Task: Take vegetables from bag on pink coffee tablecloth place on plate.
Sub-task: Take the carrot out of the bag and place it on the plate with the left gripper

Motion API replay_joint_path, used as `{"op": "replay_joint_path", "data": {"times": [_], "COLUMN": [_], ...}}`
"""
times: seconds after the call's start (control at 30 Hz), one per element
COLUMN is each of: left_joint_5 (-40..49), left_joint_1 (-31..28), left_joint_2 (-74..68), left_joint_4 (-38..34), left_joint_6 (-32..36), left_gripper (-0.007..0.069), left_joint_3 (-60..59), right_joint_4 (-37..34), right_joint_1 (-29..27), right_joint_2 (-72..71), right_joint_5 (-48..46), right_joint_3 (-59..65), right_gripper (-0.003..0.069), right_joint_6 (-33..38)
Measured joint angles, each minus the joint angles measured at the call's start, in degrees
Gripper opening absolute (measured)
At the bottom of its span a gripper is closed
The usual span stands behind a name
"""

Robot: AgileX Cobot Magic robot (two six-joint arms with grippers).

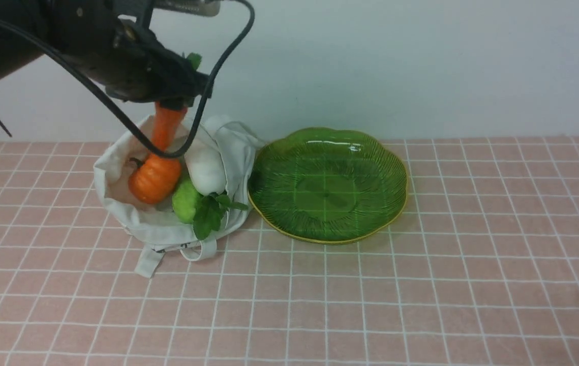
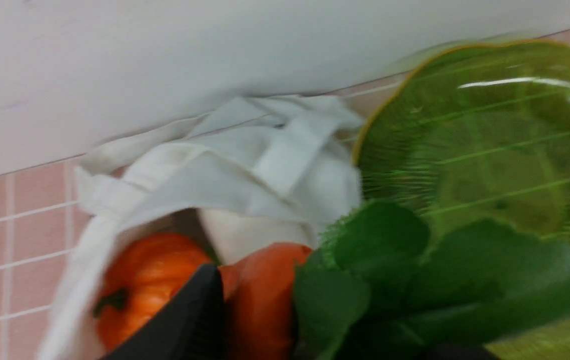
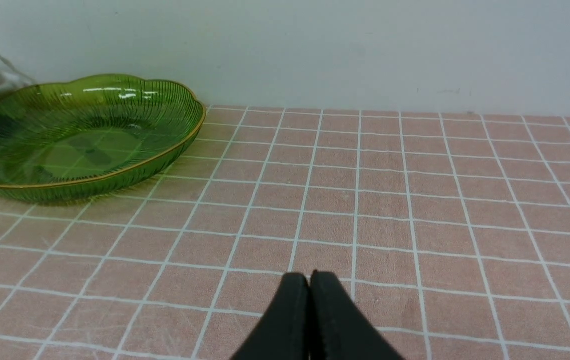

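Observation:
The off-white bag [image 1: 157, 223] lies open on the pink tablecloth [image 1: 421, 284], left of the green plate [image 1: 327, 184]. In the bag lie the orange pumpkin [image 1: 154, 178], the white radish [image 1: 205, 170] and the light green leafy vegetable [image 1: 187, 201]. My left gripper [image 1: 175, 99] is shut on the carrot [image 1: 166, 127] near its leafy top and holds it above the bag, tip hanging down. In the left wrist view the carrot [image 2: 259, 295] and its dark leaves [image 2: 415, 280] fill the foreground. My right gripper [image 3: 310, 280] is shut and empty, low over the cloth right of the plate [image 3: 79, 135].
A pale wall [image 1: 421, 66] runs along the far edge of the cloth, close behind the bag and plate. The bag's straps [image 1: 149, 262] trail toward the front. A black cable [image 1: 203, 101] hangs from the left arm over the bag.

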State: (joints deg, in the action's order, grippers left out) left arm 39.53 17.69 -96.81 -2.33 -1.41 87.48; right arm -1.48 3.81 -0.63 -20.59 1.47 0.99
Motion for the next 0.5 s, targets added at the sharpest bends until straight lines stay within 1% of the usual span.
{"op": "replay_joint_path", "data": {"times": [0.13,0.2,0.27,0.33,0.37,0.43,0.5], "left_joint_5": [-4.65,-8.64,-15.16,-23.03,-24.16,-29.35,-32.5], "left_joint_1": [5.5,8.36,12.24,15.84,16.32,18.28,18.76], "left_joint_2": [-0.18,-1.35,-4.33,-8.44,-9.18,-13.32,-16.46], "left_joint_4": [-7.11,-10.06,-13.73,-15.86,-16.09,-16.66,-16.94], "left_joint_6": [0.99,2.37,4.37,6.17,6.35,6.8,6.75], "left_gripper": [0.0324,0.0324,0.0324,0.0324,0.0324,0.0324,0.0324], "left_joint_3": [0.0,0.0,0.0,0.0,0.0,0.0,0.0], "right_joint_4": [0.0,0.0,0.0,0.0,0.0,0.0,0.0], "right_joint_1": [0.0,0.0,0.0,0.0,0.0,0.0,0.0], "right_joint_2": [0.0,0.0,0.0,0.0,0.0,0.0,0.0], "right_joint_5": [0.0,0.0,0.0,0.0,0.0,0.0,0.0], "right_joint_3": [0.0,0.0,0.0,0.0,0.0,0.0,0.0], "right_gripper": [-0.0016,-0.0016,-0.0016,-0.0016,-0.0016,-0.0016,-0.0016], "right_joint_6": [0.0,0.0,0.0,0.0,0.0,0.0,0.0]}}
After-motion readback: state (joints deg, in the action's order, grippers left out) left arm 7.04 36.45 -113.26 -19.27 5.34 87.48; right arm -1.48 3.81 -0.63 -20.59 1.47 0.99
